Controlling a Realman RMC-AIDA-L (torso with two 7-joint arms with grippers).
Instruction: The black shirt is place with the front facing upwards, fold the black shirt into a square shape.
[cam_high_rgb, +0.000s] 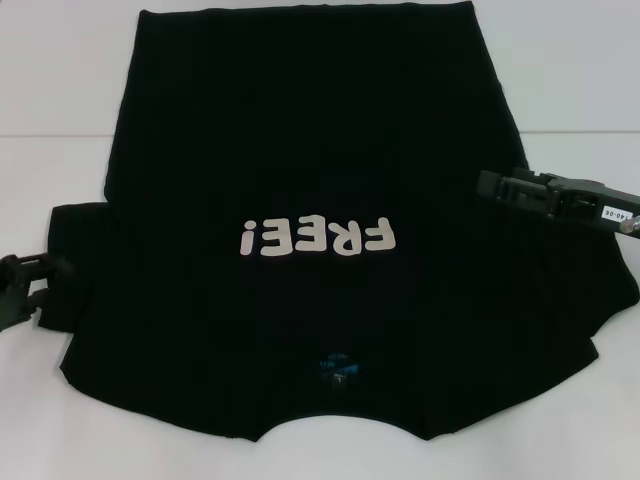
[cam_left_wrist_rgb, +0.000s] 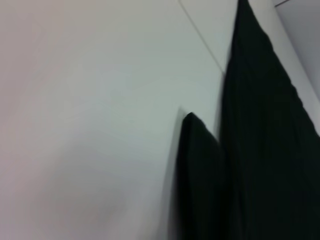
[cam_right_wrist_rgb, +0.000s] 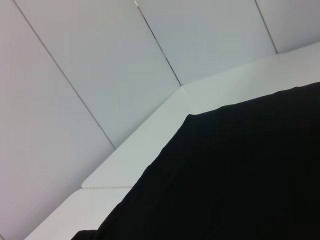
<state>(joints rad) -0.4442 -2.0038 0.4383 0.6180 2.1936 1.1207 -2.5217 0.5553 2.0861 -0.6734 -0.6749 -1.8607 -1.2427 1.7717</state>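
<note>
Black shirt (cam_high_rgb: 300, 200) flat (print up); L gripper (cam_high_rgb: 18, 288), R gripper (cam_high_rgb: 500, 187) at sleeves, fingers' state unclear.

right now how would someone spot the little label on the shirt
Start at the black shirt spread across the white table. Below its upside-down off-white "FREE!" lettering, near the collar, sits the small label. It is the only blue mark on the cloth.

The black shirt (cam_high_rgb: 300, 200) lies on the table (cam_high_rgb: 60, 80), collar toward the robot.
</note>
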